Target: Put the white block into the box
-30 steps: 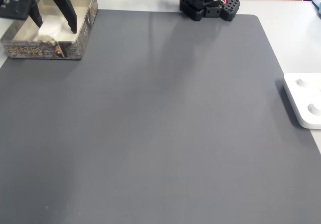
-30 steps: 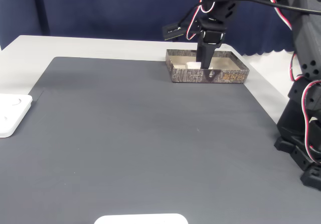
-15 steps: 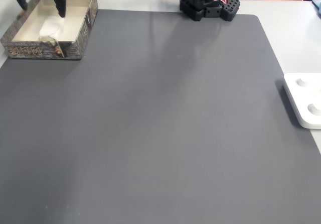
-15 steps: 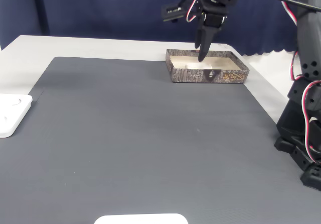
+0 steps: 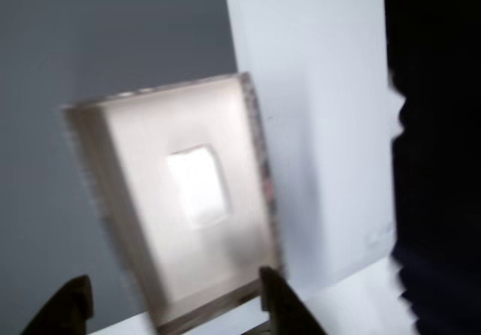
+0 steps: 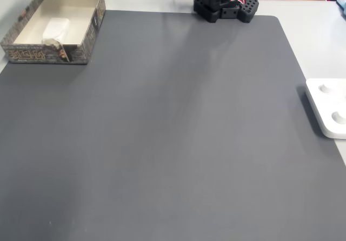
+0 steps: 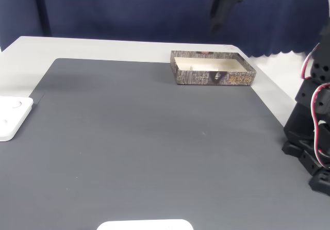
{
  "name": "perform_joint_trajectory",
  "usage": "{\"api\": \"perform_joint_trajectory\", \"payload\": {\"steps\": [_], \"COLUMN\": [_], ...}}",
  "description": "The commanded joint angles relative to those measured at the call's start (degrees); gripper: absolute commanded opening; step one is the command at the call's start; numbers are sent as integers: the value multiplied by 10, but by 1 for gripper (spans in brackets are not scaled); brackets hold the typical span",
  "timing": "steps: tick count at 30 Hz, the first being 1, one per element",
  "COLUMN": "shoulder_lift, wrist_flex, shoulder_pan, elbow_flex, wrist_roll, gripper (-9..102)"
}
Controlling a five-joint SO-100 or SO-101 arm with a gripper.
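The white block (image 6: pixel 55 28) lies inside the box (image 6: pixel 91 31) at the far left corner of the dark mat (image 6: pixel 173 133) on the desk (image 6: pixel 319 35) in a fixed view; the tool (image 5: pixel 169 296) hangs above the box, fingers spread wide, holding nothing
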Motion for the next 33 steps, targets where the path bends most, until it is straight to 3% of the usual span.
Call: {"api": "perform_joint_trajectory", "payload": {"steps": [1,4,13,19,21,33], "shoulder_lift": [162,251,526,635,657,658], "wrist_flex": [-12,-11,-54,-76,-81,-75], "shoulder_pan": [-33,-62,-180,-308,-354,-637], "elbow_flex": [82,154,406,514,540,632], "wrist_roll": [-63,-88,-296,-514,-545,-647], "gripper": [31,30,21,3,-2,-2]}}
